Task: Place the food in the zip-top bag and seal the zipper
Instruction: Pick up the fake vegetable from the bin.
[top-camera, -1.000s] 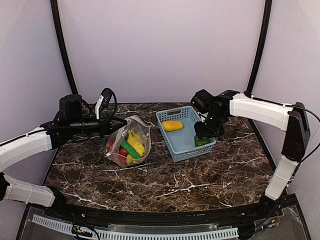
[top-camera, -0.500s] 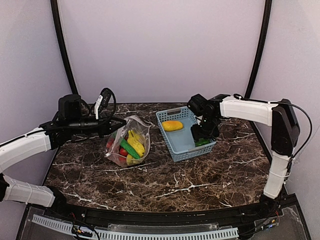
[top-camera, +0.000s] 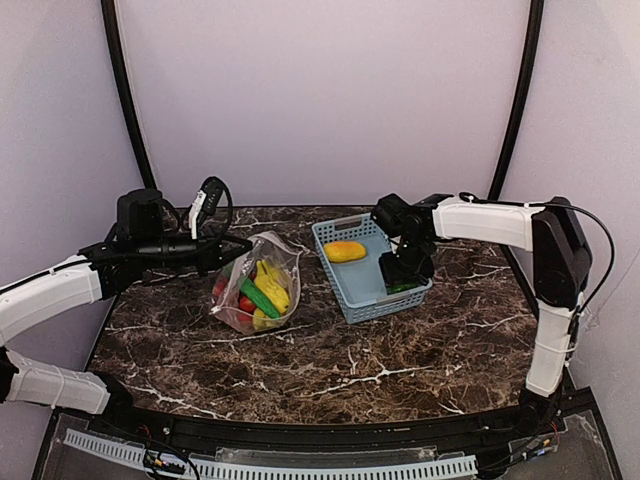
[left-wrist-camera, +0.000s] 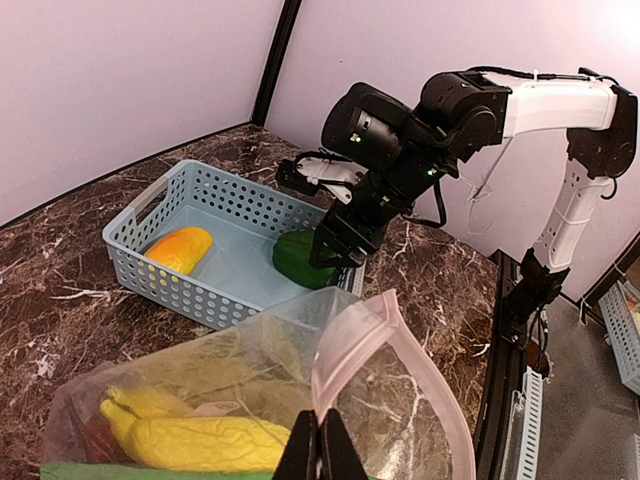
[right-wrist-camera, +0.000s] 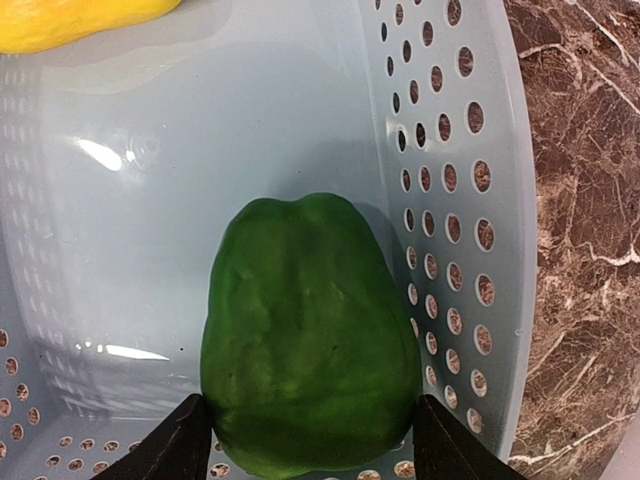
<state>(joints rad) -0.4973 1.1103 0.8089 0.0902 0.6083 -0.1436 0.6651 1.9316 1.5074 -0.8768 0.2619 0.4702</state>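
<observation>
The clear zip-top bag lies left of centre, holding yellow bananas, a green vegetable and red fruits. My left gripper is shut on the bag's pinkish zipper and holds the mouth open; its fingertips pinch the strip. My right gripper is down in the light-blue basket. Its fingers press both sides of a green pepper, which lies on the basket floor. An orange piece lies at the basket's far end.
The basket wall stands close to the right of the pepper. The marble table extends in front of bag and basket. Black frame posts rise at the back corners.
My right gripper has moved left and lower into the basket, down around the green pepper. The left arm and the bag have not moved.
</observation>
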